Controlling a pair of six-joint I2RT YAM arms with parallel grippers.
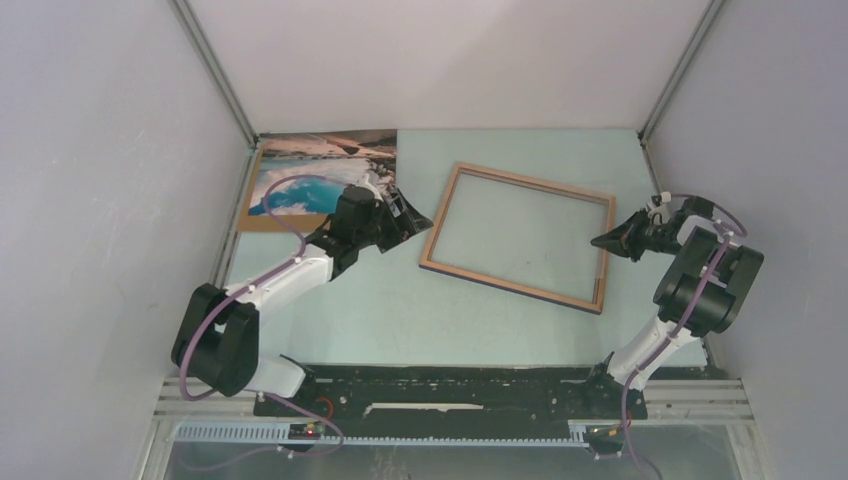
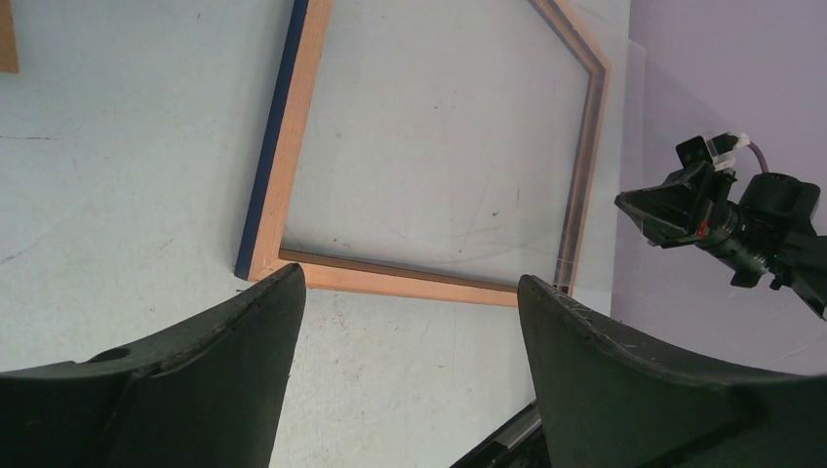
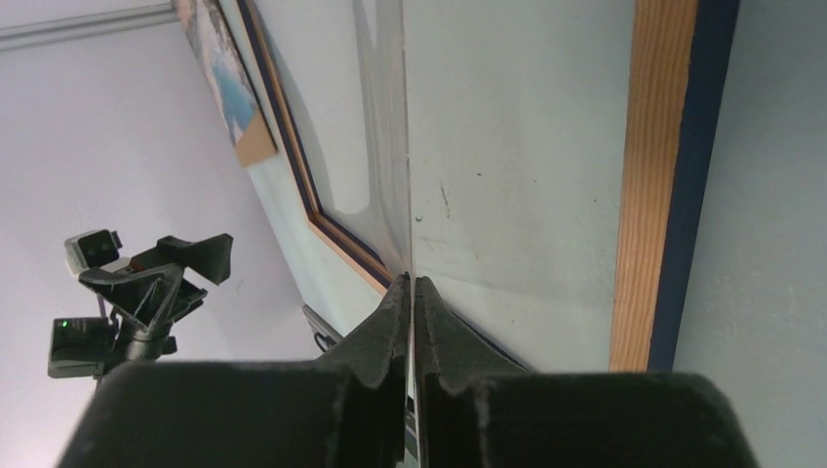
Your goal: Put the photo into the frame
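The photo (image 1: 320, 170), a landscape print, lies face up at the back left on a brown backing board (image 1: 262, 222). The frame (image 1: 530, 181) lies flat mid-table, its light wood face up and a navy edge showing (image 2: 293, 146). My left gripper (image 1: 412, 212) hovers between the photo and the frame's left side. It is open and empty (image 2: 410, 275). My right gripper (image 1: 597, 241) sits at the frame's right edge. In the right wrist view it is shut (image 3: 412, 281) on the thin edge of the clear pane (image 3: 404, 175), which runs away from the fingers edge-on.
White enclosure walls close in the back and both sides, with metal posts in the corners (image 1: 215, 70). A black rail (image 1: 450, 385) carrying the arm bases runs along the near edge. The backing board's corner (image 2: 8, 39) shows in the left wrist view.
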